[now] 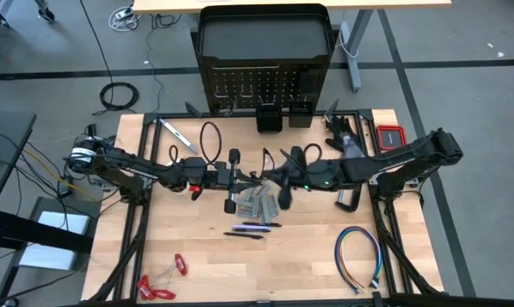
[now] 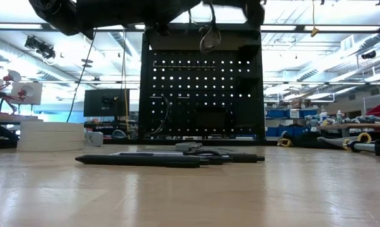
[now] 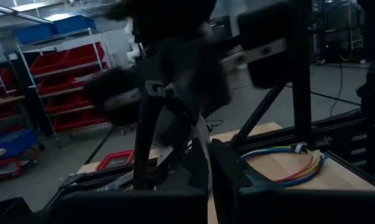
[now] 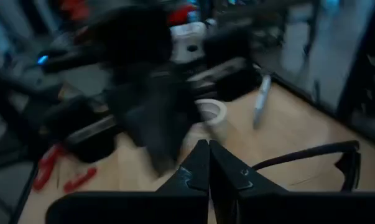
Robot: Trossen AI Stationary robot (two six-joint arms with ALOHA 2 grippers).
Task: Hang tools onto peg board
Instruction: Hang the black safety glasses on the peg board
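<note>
The peg board (image 1: 261, 85) stands upright at the table's far edge, with two small bins at its foot. Above the table's middle, my left gripper (image 1: 255, 179) and my right gripper (image 1: 272, 181) meet tip to tip. My left gripper (image 3: 209, 168) is shut on a thin grey strip-like tool. My right gripper (image 4: 209, 165) is shut, with nothing showing between its fingers. On the table lie grey metal pieces (image 1: 257, 205), dark pens (image 1: 250, 228), a black cable loop (image 1: 210, 141), a silver bar (image 1: 176, 132), red-handled tools (image 1: 158, 286) and a black C-clamp (image 1: 350, 200). My left gripper pinches a thin grey strip (image 3: 203, 146) between its two fingers. The fingers lie about level and point toward the table's right. The strip runs on past the fingertips, clear of the table. Thin wire loops (image 2: 208, 34) hang below the grippers; whether they belong to it, I cannot tell.
A multicoloured wire loop (image 1: 359, 256) lies near the front right and a red case (image 1: 391, 136) at the far right. White tape rolls (image 2: 51, 135) stand at the left. The pens (image 2: 145, 161) lie below the grippers. Bare wood shows at the near middle.
</note>
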